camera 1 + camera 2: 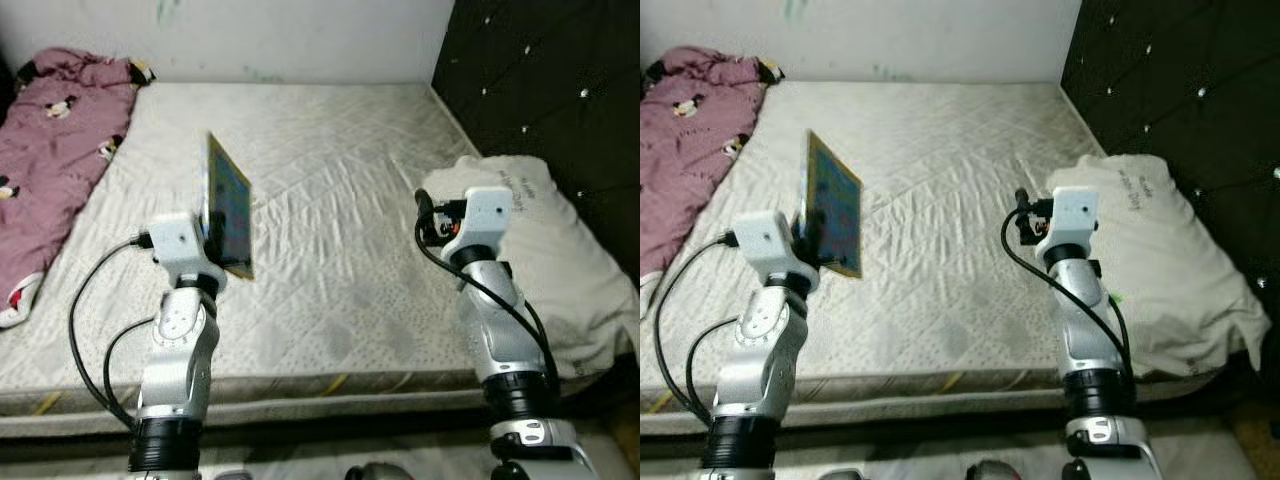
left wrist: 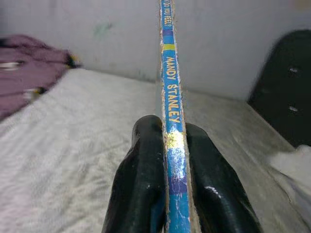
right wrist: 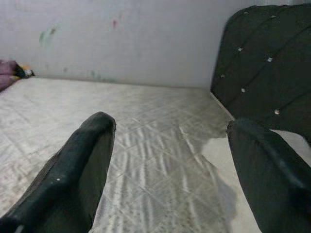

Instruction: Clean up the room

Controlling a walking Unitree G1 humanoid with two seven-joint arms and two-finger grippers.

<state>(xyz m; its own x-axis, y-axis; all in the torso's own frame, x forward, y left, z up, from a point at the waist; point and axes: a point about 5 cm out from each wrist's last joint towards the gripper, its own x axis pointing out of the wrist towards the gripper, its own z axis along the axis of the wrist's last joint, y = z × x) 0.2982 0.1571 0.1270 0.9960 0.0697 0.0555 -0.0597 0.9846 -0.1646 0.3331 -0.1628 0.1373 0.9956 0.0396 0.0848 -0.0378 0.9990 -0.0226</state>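
Left eye view, starting at the far left: a purple blanket [image 1: 55, 150] with cartoon prints lies bunched along that side of the bed [image 1: 330, 300]. Moving in, the left pincer [image 1: 215, 235] is clenched on a thin book [image 1: 228, 205], which stands on edge above the mattress, long axis running up and slightly tilted, colourful cover facing the middle of the bed. From the left wrist view, the blue spine [image 2: 171, 107] sits squeezed between both black fingers [image 2: 141, 184], lettering readable, edges a bit worn. So the book is already in hand on the left side, not lying loose. Across to the right, the right pincer [image 3: 170, 160] hangs released, fingers wide apart, nothing between them, over bare mattress beside the white pillow [image 1: 560, 260]. Dark tufted headboard [image 1: 540, 90] at far right.
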